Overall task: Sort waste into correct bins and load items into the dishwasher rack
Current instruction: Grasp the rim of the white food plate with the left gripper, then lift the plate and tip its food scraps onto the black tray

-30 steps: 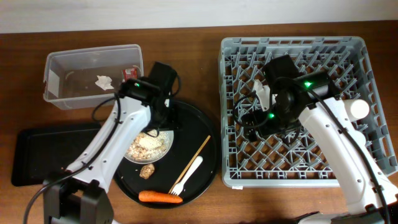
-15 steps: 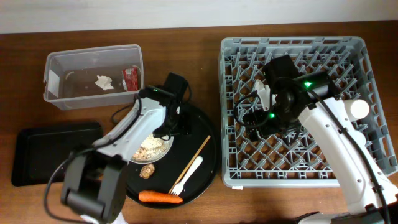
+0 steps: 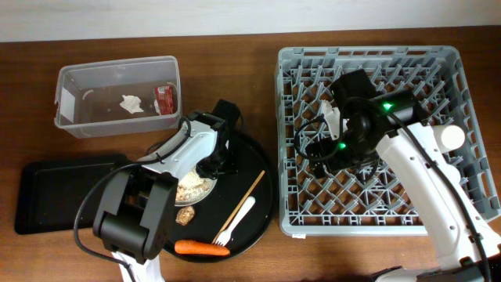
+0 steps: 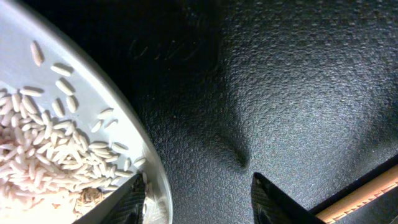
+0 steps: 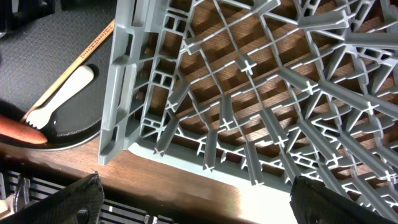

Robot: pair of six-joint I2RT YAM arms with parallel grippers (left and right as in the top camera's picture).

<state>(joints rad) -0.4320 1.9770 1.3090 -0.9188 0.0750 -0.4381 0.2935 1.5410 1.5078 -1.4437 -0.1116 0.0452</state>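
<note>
- Left hand (image 4: 205,205) is reaching low over the round black tray (image 4: 280,93), open fingers (image 4: 124,205) straddling the white plate's (image 4: 106,111) rim, nearer the counter's (image 3: 235,55) front edge.
- Right hand (image 5: 199,202) is hanging open above the dishwasher rack's (image 5: 130,93) front-left corner, toward the counter's right edge.

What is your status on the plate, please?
Left gripper open, astride plate rim; rice on plate. Right gripper open, empty, over rack. Chopstick close by.
</note>
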